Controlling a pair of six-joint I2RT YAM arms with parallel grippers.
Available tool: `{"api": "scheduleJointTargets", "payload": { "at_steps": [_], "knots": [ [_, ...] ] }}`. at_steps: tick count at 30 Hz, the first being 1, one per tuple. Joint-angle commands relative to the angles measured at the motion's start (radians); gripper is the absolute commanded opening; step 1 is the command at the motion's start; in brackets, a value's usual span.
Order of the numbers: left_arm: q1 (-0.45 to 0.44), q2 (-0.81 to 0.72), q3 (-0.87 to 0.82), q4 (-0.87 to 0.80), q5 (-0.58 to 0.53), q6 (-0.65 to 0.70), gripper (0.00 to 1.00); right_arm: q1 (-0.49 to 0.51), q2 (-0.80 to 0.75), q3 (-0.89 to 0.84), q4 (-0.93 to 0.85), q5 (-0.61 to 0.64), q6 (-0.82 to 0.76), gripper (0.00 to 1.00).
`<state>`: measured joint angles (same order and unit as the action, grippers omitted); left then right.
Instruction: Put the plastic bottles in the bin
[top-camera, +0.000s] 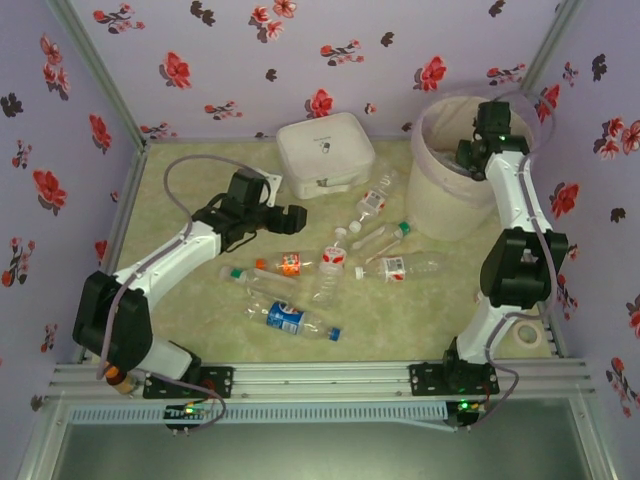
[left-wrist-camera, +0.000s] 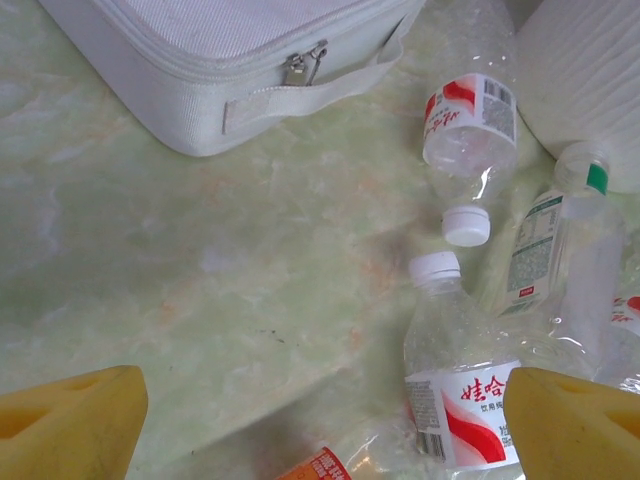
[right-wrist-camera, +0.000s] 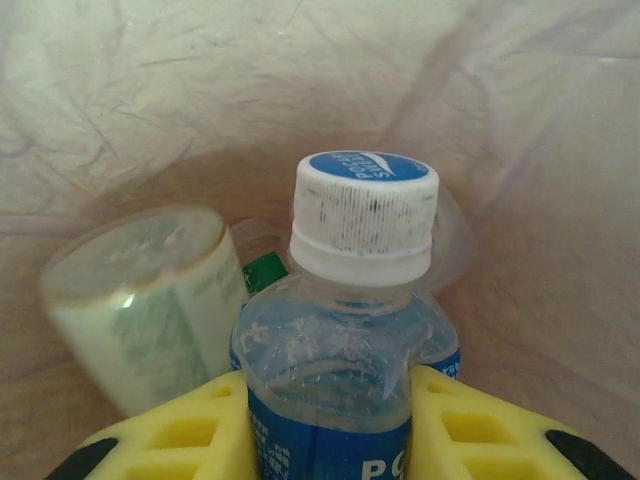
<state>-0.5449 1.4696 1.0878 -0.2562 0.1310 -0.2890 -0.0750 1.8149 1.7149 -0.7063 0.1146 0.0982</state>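
grips a blue-label bottle (right-wrist-camera: 345, 330) with the right hand (right-wrist-camera: 325, 400) inside the bin (top-camera: 440, 205), holds the left hand (left-wrist-camera: 320, 420) wide above the desk (left-wrist-camera: 200, 300). may snag the liner (right-wrist-camera: 200, 90) pulling out.

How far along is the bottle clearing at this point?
Done: at least one bottle lies inside the bin. In hand: the right claw is shut on a white-capped bottle down in the bin, not yet released. Left: several loose bottles lie on the table, and the left claw hangs open above them, empty.
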Motion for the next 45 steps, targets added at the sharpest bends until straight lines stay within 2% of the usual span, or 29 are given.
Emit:
{"api": "scheduleJointTargets", "payload": {
  "at_steps": [1, 5, 10, 19, 22, 27, 31, 34, 37, 41, 45],
  "knots": [
    [-0.008, 0.019, 0.038, -0.018, -0.01, 0.025, 0.92, 0.003, -0.008, -0.093, 0.014, -0.054, 0.07, 0.22],
    [-0.013, 0.027, 0.046, -0.029, -0.01, 0.035, 0.94, 0.003, -0.019, -0.115, 0.014, -0.058, 0.075, 0.3],
    [-0.02, 0.04, 0.07, -0.052, -0.01, 0.053, 0.96, 0.003, -0.07, -0.079, -0.034, -0.058, 0.071, 0.56],
    [-0.029, 0.051, 0.067, -0.045, -0.005, 0.048, 1.0, 0.003, -0.233, -0.006, -0.145, -0.029, 0.067, 0.88],
    [-0.029, 0.062, 0.065, -0.043, -0.005, 0.046, 1.0, 0.003, -0.287, 0.03, -0.18, -0.034, 0.083, 0.95],
    [-0.03, 0.094, 0.072, -0.03, -0.005, 0.042, 1.0, 0.055, -0.375, 0.086, -0.222, -0.024, 0.127, 0.98],
    [-0.029, 0.122, 0.077, -0.014, -0.004, 0.039, 1.0, 0.252, -0.387, 0.149, -0.266, 0.114, 0.134, 0.96],
    [-0.03, 0.122, 0.071, -0.002, -0.005, 0.037, 1.0, 0.41, -0.332, 0.205, -0.303, 0.19, 0.17, 0.92],
    [-0.028, 0.112, 0.057, 0.002, -0.019, 0.037, 1.0, 0.528, -0.252, 0.203, -0.301, 0.24, 0.228, 0.91],
    [-0.018, 0.09, 0.04, -0.036, -0.046, 0.041, 1.0, 0.578, -0.121, 0.184, -0.274, 0.227, 0.309, 0.92],
    [0.0, 0.03, -0.007, -0.08, -0.08, 0.059, 1.0, 0.583, -0.049, 0.04, -0.115, 0.162, 0.395, 0.94]
  ]
}}
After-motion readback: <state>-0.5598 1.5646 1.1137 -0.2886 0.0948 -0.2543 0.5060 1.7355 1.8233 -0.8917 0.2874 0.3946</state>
